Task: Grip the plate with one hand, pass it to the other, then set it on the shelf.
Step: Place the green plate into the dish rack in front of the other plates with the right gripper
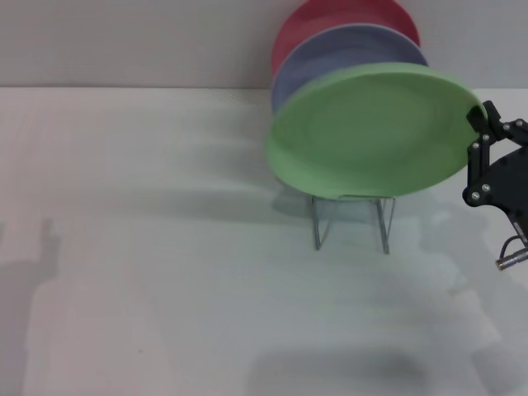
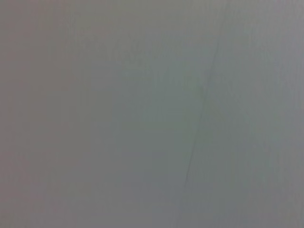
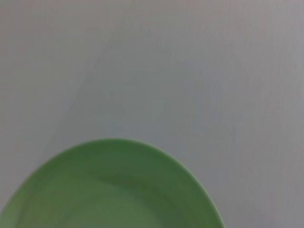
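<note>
Green plate [image 1: 375, 136], tilted, long axis left-right, in right gripper [image 1: 481, 124].

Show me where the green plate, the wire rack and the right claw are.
green plate [image 1: 371, 132], head view, centre of its face.
wire rack [image 1: 386, 224], head view, right front upright.
right claw [image 1: 480, 117], head view, fingertips at the plate's rim.

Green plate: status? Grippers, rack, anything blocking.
Right gripper clamped on the green plate rim, right edge. Plate tilted over the wire rack, in front of the blue plate and red plate. Left gripper out of view. Nothing blocking.
</note>
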You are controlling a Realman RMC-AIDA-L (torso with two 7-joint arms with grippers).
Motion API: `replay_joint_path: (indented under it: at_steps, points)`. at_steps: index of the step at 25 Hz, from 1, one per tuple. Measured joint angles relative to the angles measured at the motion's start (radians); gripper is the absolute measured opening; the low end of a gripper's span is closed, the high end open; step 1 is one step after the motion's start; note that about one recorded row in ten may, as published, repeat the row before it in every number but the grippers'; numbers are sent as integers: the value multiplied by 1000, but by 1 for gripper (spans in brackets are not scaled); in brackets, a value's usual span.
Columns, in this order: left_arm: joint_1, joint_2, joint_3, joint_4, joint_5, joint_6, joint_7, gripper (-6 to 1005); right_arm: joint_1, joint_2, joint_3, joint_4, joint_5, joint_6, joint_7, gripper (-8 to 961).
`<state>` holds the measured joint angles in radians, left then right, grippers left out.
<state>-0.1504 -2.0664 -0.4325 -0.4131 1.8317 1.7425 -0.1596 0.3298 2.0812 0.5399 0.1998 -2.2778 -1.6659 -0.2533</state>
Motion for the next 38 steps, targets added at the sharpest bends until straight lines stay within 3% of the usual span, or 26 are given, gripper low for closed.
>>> replay_joint_path:
  at_steps: [38]
  points:
    - [-3, 5, 8, -9, 3, 25, -24, 681, -20, 3, -13, -21, -9, 197, -6, 24]
